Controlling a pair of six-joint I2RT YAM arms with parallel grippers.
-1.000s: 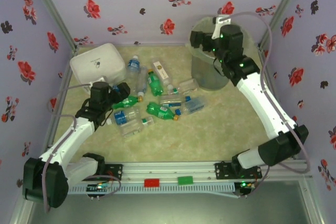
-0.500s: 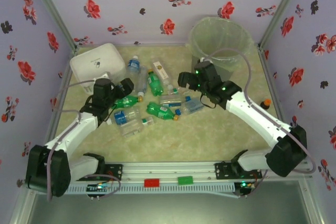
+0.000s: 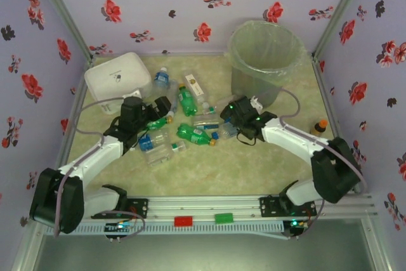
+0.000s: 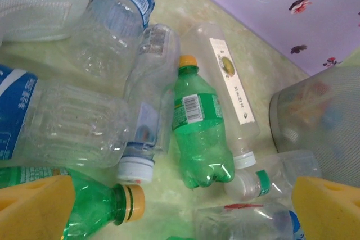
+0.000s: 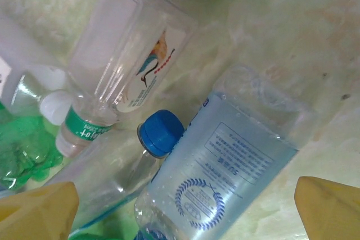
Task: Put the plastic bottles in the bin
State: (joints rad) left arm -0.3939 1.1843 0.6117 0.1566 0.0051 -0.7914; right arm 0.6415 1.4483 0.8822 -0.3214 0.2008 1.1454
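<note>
Top external, arms (image 3: 95,157) hide some plastic bottles (image 3: 190,134), wrist views crop left fingers (image 4: 34,209) and right fingers (image 5: 332,203), both spread apart

Left arm (image 3: 95,157) extends from the near-left corner of the table (image 3: 254,169) toward its middle. Left gripper (image 3: 160,106) low, jaws spread wide. Right arm (image 3: 298,144) bent inward from near-right corner. Right gripper (image 3: 226,112) low, jaws spread wide.

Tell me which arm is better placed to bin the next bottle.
Probably right. The right gripper, open, hovers over a clear bottle with blue print, and the bin stands close by. The left gripper, also open, is farther from the bin.
</note>
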